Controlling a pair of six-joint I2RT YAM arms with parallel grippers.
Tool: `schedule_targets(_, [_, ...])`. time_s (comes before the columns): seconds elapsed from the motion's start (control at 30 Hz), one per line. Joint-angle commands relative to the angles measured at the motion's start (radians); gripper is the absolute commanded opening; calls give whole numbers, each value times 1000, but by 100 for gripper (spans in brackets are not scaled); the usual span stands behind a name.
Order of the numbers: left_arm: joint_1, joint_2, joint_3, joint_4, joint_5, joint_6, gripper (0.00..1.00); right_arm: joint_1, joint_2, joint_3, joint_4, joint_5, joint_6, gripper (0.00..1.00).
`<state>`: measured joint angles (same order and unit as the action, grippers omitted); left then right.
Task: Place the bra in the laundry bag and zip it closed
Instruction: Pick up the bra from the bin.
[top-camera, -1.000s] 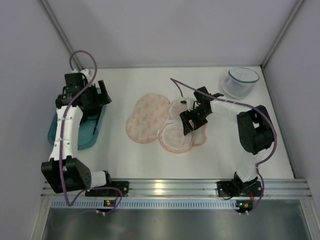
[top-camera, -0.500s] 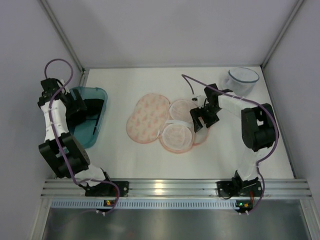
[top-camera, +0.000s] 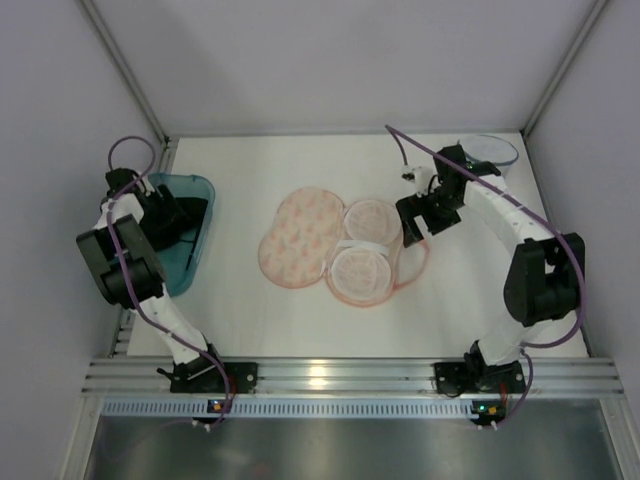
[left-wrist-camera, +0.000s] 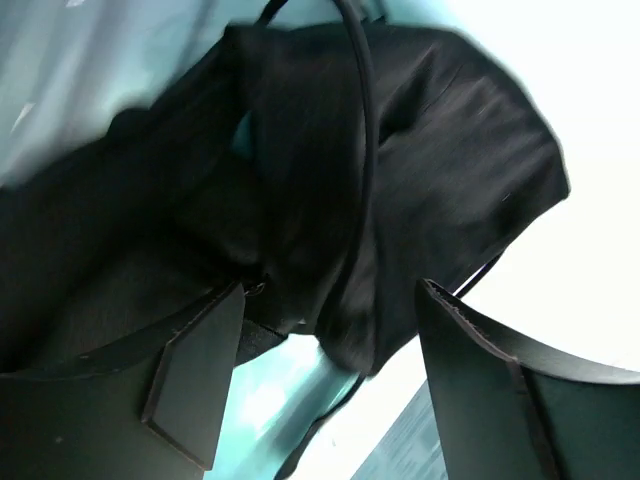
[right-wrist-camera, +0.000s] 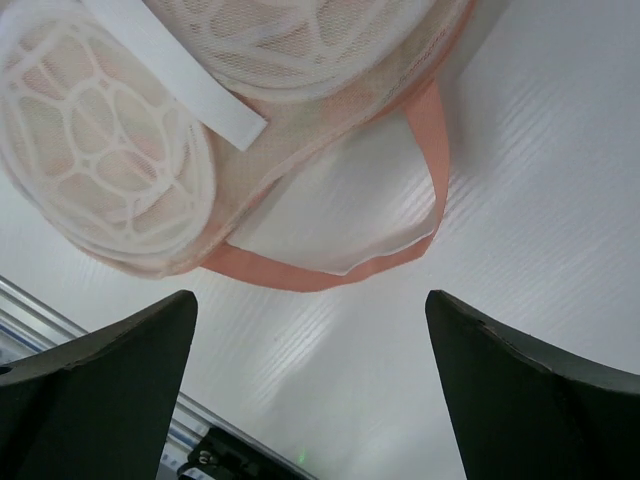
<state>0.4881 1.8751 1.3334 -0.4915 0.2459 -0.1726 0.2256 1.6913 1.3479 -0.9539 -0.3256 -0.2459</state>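
The black bra (left-wrist-camera: 420, 150) lies bunched in the teal bin (left-wrist-camera: 265, 395), with a thin strap looping over it. It shows as a dark patch in the top view (top-camera: 197, 208). My left gripper (left-wrist-camera: 330, 320) is open just above the bra, one finger on each side of its lower edge and not closed on it. It is over the bin in the top view (top-camera: 170, 216). The laundry bag (top-camera: 300, 238) lies open mid-table, its mesh domes (right-wrist-camera: 110, 170) and pink loop (right-wrist-camera: 435, 170) facing up. My right gripper (right-wrist-camera: 308, 300) is open and empty beside the loop, at the bag's right edge (top-camera: 412, 224).
The teal bin (top-camera: 190, 262) stands at the table's left edge against the wall. A translucent round tub (top-camera: 490, 150) sits at the back right, partly behind my right arm. The metal rail (top-camera: 320, 375) runs along the near edge.
My left arm folded back and its gripper came down over the bra in the bin. My right gripper moved back and to the right off the bag. The bag shifted slightly right.
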Motion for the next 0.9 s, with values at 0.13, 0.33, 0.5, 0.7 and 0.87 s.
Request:
schedule_targets(0.13, [-3, 41, 38, 188, 154, -82, 67, -6, -71, 60, -78, -23, -21, 99])
schedule_targets(0.33, [-3, -112, -91, 263, 130, -105, 68, -8, -87, 54, -86, -21, -32, 99])
schedule_targets(0.5, [-3, -126, -106, 271, 127, -131, 68, -8, -68, 75, -91, -24, -29, 99])
schedule_targets(0.7, [-5, -25, -80, 271, 118, -179, 67, -8, -64, 83, -100, -26, -41, 99])
schedule_targets(0.87, [-6, 22, -68, 272, 121, -209, 66, -8, -73, 69, -100, -21, -59, 99])
